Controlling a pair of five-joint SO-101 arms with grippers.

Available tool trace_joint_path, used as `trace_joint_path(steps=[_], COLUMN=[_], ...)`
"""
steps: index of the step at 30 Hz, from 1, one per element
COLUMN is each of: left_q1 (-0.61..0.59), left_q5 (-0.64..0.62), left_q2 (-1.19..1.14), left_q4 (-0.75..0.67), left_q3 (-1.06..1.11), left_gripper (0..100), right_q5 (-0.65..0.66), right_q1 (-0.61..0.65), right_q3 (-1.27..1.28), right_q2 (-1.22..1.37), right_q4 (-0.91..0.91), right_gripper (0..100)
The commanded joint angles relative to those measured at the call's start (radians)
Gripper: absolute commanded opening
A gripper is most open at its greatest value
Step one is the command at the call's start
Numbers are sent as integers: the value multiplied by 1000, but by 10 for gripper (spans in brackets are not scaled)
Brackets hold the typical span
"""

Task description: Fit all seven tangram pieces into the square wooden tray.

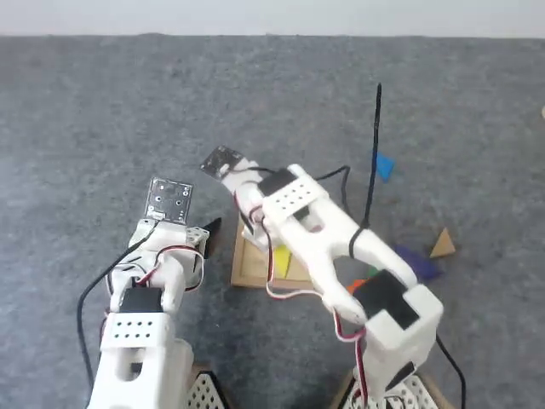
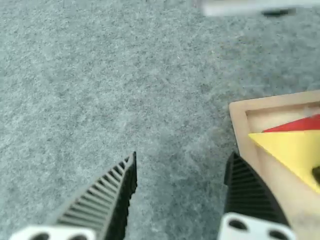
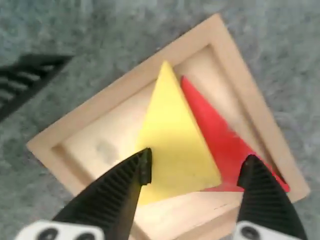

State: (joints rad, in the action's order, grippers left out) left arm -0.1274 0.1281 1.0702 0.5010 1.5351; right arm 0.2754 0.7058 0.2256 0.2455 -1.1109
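Note:
The square wooden tray point(image 3: 117, 99) holds a yellow triangle point(image 3: 172, 135) and a red triangle point(image 3: 220, 140) lying partly under it. My right gripper point(image 3: 197, 167) hangs open just above the yellow triangle's wide end, one finger on each side. My left gripper point(image 2: 180, 185) is open over bare carpet beside the tray's corner point(image 2: 239, 117), with nothing between its fingers. In the high view the tray point(image 1: 245, 271) lies under the right arm, with the left gripper point(image 1: 207, 230) just to its left.
Loose pieces lie on the grey carpet right of the tray: a blue one point(image 1: 383, 164), a tan triangle point(image 1: 442, 244), a purple one point(image 1: 419, 261) and an orange one point(image 1: 358, 285). A black cable point(image 1: 373, 162) rises over the right arm.

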Motion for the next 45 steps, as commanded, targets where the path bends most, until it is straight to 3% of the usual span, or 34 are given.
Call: trace_joint_path(steps=[1,9,21,28,45], left_q1=[-3,-3,-3,-3,-3], left_q5=[-5,-5,-5,-5,-5], left_q2=[20,20,20,20,21], left_q4=[-25,-26,-26,-26,-26], left_q3=[-8,-8,-8,-8,-8], left_gripper=[280,280,280,280,280], right_q5=[-63,-97,-315,-387,-647], right_q1=[36,64,10,15,47], right_q3=[51,46,-69,-160,-152], right_q2=[-68,-68,41,51,53], right_q4=[41,41,28,-47,-62], right_gripper=[292,292,288,169,162])
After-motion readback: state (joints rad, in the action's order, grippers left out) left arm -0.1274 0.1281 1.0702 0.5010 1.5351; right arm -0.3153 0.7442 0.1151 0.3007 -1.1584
